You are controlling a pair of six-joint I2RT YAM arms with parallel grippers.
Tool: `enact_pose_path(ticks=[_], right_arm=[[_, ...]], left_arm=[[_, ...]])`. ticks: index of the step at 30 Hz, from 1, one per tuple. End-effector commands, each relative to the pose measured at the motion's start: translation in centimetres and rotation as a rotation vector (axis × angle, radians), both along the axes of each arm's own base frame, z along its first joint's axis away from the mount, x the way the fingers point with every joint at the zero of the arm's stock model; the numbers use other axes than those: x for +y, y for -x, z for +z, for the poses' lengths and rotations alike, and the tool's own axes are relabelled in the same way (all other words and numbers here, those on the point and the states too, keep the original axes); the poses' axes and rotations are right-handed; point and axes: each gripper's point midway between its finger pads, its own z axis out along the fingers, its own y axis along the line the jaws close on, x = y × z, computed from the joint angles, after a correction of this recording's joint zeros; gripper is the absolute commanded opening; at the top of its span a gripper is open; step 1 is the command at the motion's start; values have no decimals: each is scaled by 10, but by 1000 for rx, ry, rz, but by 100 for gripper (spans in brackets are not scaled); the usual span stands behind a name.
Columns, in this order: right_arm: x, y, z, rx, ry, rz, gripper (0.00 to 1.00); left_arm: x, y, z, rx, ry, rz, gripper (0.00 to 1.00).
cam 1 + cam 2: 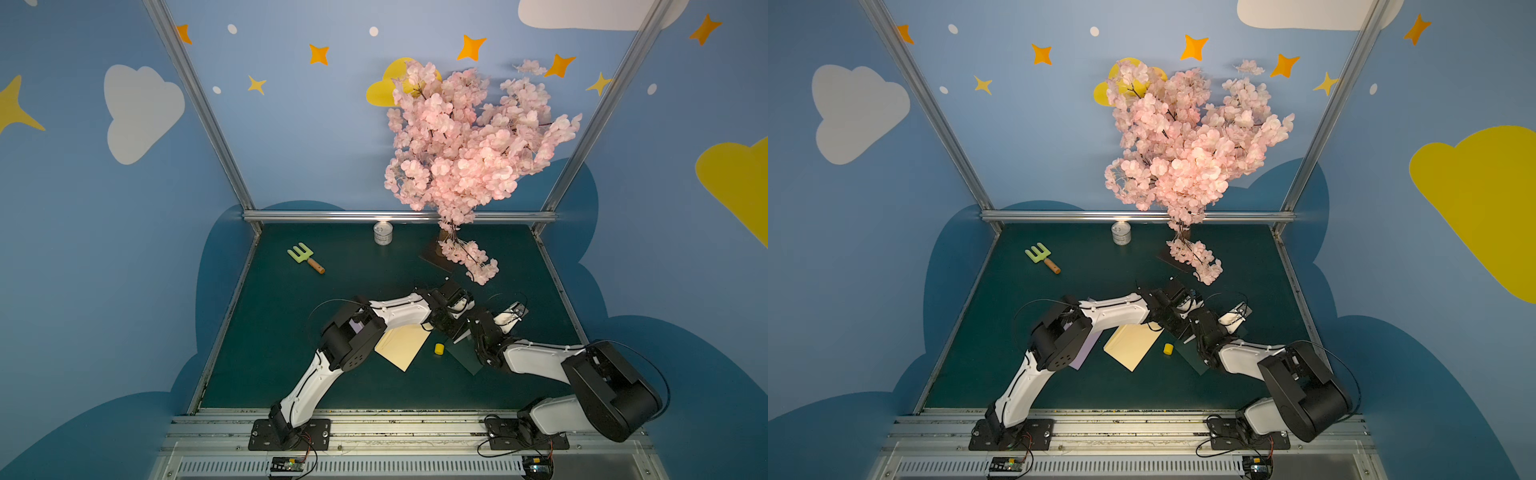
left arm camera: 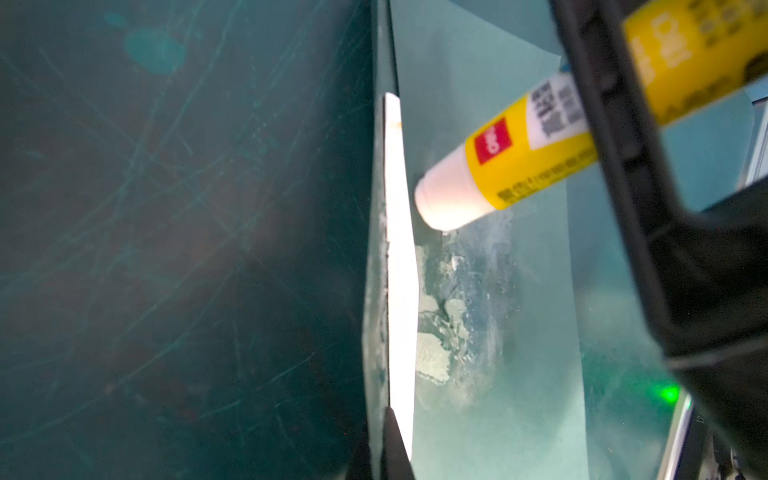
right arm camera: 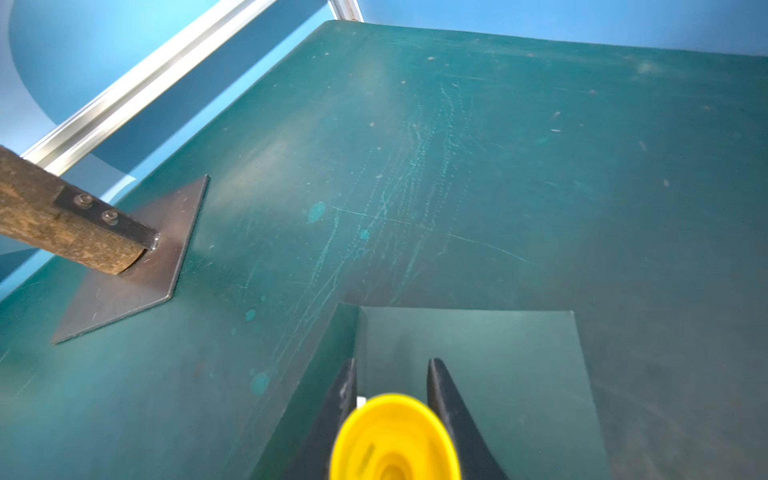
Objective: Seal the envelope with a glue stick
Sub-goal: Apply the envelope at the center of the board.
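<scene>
The dark green envelope [image 2: 478,83] lies on the mat, and part of it shows below the two wrists in both top views [image 1: 467,358] [image 1: 1196,362]. My left gripper [image 2: 380,449] is shut on the envelope's flap [image 2: 401,249], held up edge-on as a bright strip. My right gripper [image 3: 392,365] is shut on the yellow glue stick [image 2: 519,158]. Its whitish tip [image 2: 444,199] points at the envelope beside the fold, just above pale glue smears [image 2: 453,316]. The yellow cap [image 1: 439,349] [image 1: 1168,349] stands apart on the mat.
A cream sheet [image 1: 405,345] lies under the left forearm, with a purple sheet [image 1: 1084,353] beside it. The pink blossom tree [image 1: 457,137] stands on a metal plate [image 3: 137,266] at the back right. A tin can [image 1: 382,233] and a green toy rake [image 1: 305,257] sit further back.
</scene>
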Motion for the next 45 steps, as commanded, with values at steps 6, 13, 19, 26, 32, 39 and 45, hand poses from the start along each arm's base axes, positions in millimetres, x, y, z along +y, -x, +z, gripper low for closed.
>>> enact_pose_path(ticks=[6, 13, 19, 26, 32, 39, 45], right_arm=[[20, 49, -36, 307, 38, 201, 0], [20, 72, -35, 306, 4, 230, 0], [36, 74, -40, 320, 15, 273, 0], [35, 76, -38, 317, 55, 181, 0], [8, 76, -17, 238, 156, 69, 0], [-12, 70, -9, 213, 185, -23, 0], [-11, 48, -13, 193, 143, -19, 0]], left_arm=[[14, 6, -6, 37, -62, 16, 3], [12, 5, -4, 33, -53, 15, 3], [9, 5, -2, 34, -42, 14, 3], [10, 8, -3, 42, -39, 14, 3], [12, 7, -3, 34, -38, 18, 3], [14, 7, -2, 32, -40, 16, 3], [14, 8, -1, 36, -39, 17, 3]])
